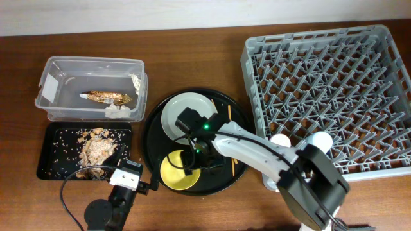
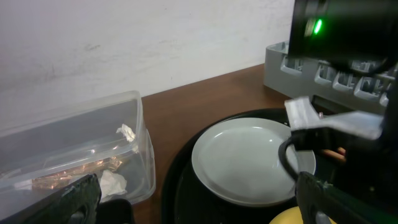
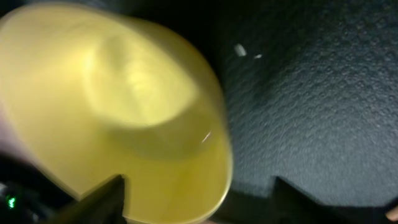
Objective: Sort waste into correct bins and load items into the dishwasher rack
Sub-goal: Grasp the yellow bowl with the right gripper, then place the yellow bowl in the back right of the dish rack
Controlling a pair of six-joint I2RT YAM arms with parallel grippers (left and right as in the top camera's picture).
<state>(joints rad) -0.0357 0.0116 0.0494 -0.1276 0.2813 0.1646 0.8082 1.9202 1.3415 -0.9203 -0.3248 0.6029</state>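
**Step in hand (est.):** pick yellow bowl (image 1: pixel 174 172) for loading into dishwasher rack (image 1: pixel 257 45).

**Position.** Bowl sits on the round black tray (image 1: pixel 151 128), at its near edge, just below the white plate (image 1: pixel 180 112). Chopsticks (image 1: pixel 228 119) lie on the same tray to the bowl's right, long axis running roughly near-to-far.

**R gripper** (image 3: pixel 205 199): fingers spread, nothing pinched. In the wrist view the bowl fills the left half and its right rim falls between the two fingertips, so the rim appears bracketed: one finger inside, one outside. Contact can't be confirmed, as the frame is blurred.

**L gripper** (image 2: pixel 199 202): fingers spread, empty, parked near the tray's left edge and facing the plate.

**Key relation.** Rack lies to the robot's right, well apart from the bowl. The R arm is at the bowl and on the rack side, so it is the nearer arm for the transfer.

**Next (est.):** close on rim, lift, carry right.

**Risk:** a thin rim pinch may let the bowl swing or slip.
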